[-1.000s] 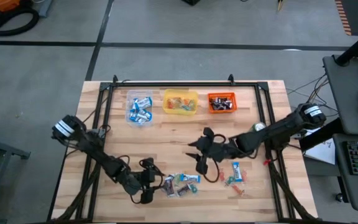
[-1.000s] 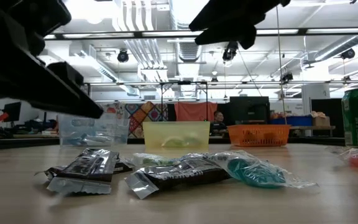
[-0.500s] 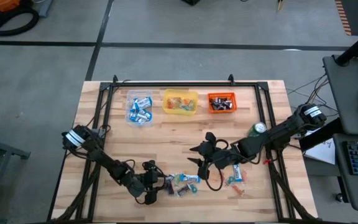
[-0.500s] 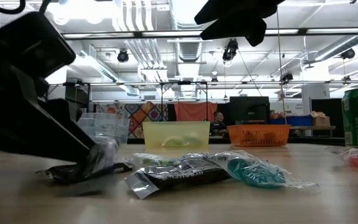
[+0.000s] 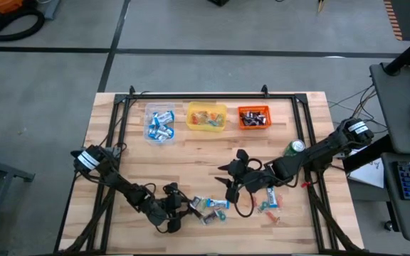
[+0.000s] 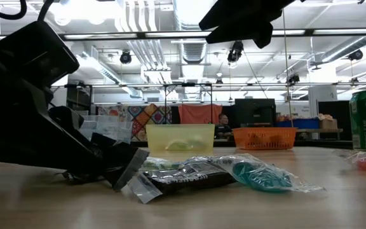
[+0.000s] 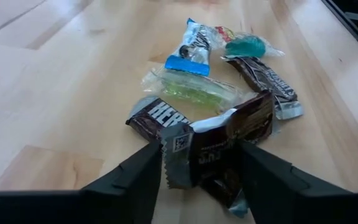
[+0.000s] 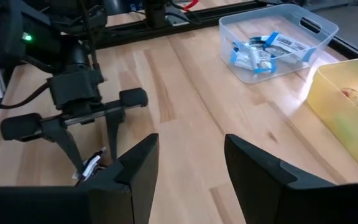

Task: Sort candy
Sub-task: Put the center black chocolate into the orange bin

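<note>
The left gripper [image 7: 197,165], at about seven o'clock on the desk [image 5: 191,153], is clamping its jaws on a dark brown candy [image 7: 229,134] beside the candy pile [image 5: 211,208], while the right gripper [image 5: 232,179] is hovering with jaws apart near five o'clock.

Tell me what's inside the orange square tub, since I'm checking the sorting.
The orange square plastic tub at the table's far edge holds several dark brown wrapped candies. Their number cannot be made out, and anything beneath them is covered.
</note>
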Available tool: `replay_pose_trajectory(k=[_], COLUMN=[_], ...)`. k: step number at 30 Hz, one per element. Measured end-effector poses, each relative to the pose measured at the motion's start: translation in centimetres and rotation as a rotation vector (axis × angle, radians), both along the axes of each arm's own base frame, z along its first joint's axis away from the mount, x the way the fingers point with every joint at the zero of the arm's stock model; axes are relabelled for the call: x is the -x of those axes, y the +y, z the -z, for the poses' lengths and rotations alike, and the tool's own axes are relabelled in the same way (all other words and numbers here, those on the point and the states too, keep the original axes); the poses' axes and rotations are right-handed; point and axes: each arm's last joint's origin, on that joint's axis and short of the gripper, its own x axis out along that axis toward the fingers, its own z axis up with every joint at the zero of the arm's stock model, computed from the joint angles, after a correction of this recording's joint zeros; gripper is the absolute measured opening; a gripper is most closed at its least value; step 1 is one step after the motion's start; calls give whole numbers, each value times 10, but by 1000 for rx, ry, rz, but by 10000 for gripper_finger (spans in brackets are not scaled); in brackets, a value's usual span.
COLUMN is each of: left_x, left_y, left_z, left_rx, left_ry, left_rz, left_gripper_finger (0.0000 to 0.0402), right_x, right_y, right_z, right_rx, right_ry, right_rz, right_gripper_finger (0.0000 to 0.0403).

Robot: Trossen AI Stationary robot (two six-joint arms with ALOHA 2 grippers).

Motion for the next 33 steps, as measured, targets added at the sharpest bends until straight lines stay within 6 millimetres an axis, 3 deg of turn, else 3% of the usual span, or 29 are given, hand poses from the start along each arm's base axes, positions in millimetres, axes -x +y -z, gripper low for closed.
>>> replay_pose_trajectory(k=[6, 16, 28, 33], left_x=[0, 4, 6, 5], left_y=[0, 3, 9, 15], left_z=[0, -12, -45, -65], left_rx=[-4, -48, -103, -136], left_ry=[2, 23, -36, -107], left_rz=[2, 11, -31, -85], left_gripper_finger=[132, 43, 37, 36], right_x=[0, -20, -50, -57], right_y=[-2, 4, 14, 17], right_z=[7, 43, 61, 65], right_rx=[16, 41, -34, -6], right_ry=[-7, 9, -72, -61], right_rz=[85, 122, -259, -303], right_gripper_finger=[173, 173, 173, 173])
